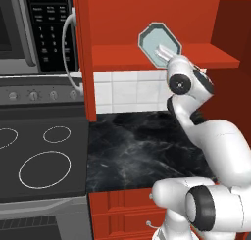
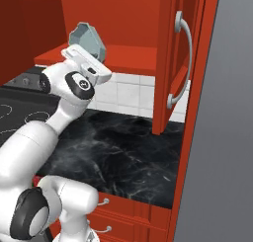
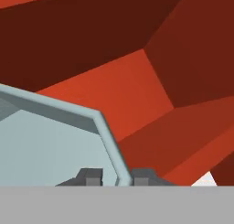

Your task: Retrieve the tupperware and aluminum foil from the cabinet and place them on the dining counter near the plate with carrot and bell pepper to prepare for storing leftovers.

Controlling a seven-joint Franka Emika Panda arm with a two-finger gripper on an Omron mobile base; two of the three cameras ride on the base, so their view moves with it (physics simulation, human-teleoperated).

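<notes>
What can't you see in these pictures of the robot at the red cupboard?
- Aluminum foil box: cannot be found; the deeper cabinet shelf is hidden behind the tupperware and arm.
- Tupperware contents: tub tilted, too unclear to tell from the base views.
- Microwave: cropped by the left base view's edge.

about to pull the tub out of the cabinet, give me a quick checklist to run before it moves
1. Gripper shut on the tub rim: ok, one fingertip sits on each side of the rim in the hand view.
2. Tub lifted off the cabinet shelf: ok, it is tilted up on edge above the shelf.
3. Cabinet door open wide enough: ok, it stands swung out to the right.
4. Worktop below free of things: ok.
5. Foil box located: cannot tell.
6. Grip firm enough to hold the tilted tub: cannot tell.
</notes>
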